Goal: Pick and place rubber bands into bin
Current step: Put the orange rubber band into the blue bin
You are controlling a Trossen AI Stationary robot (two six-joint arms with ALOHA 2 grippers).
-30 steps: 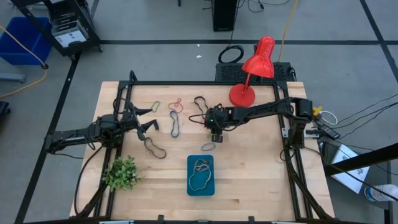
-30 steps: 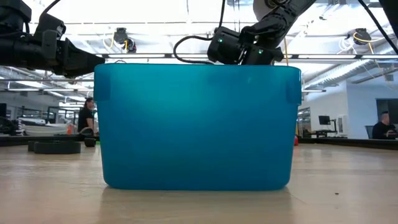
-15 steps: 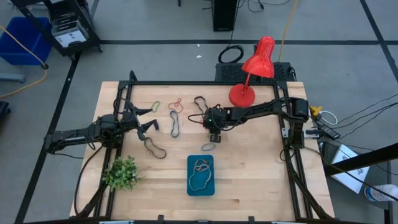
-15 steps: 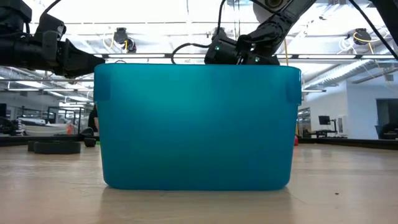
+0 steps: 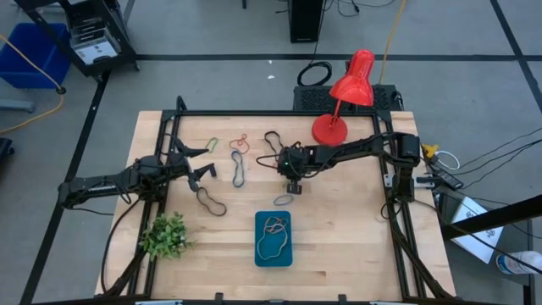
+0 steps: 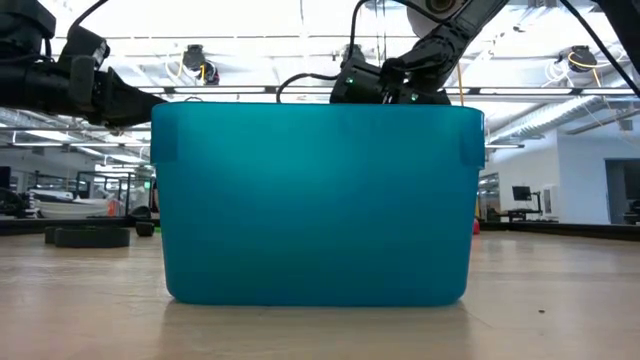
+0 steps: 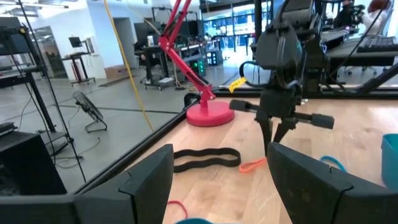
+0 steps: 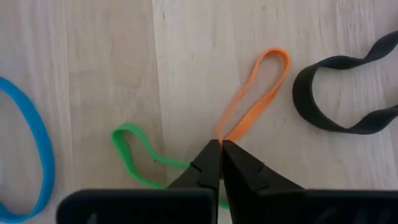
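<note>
Starting at centre left of the high view, I keep the left gripper (image 5: 196,163) waiting with its fingers spread wide, empty, near a black band (image 5: 211,202). Right of it, just below frame centre, the right gripper (image 5: 293,185) sits low on the table with its tips pinched shut on the orange rubber band (image 8: 252,93). A green band (image 8: 140,155) lies partly under the fingers, so I cannot say it is free of the pinch. The bin (image 5: 273,240) sits lower centre, already holding a few bands.

I judge this the grasp step; next I need a straight lift, then a carry down-frame over the bin.

Compared with a second earlier, the right jaws have closed and the arm has barely moved.
</note>
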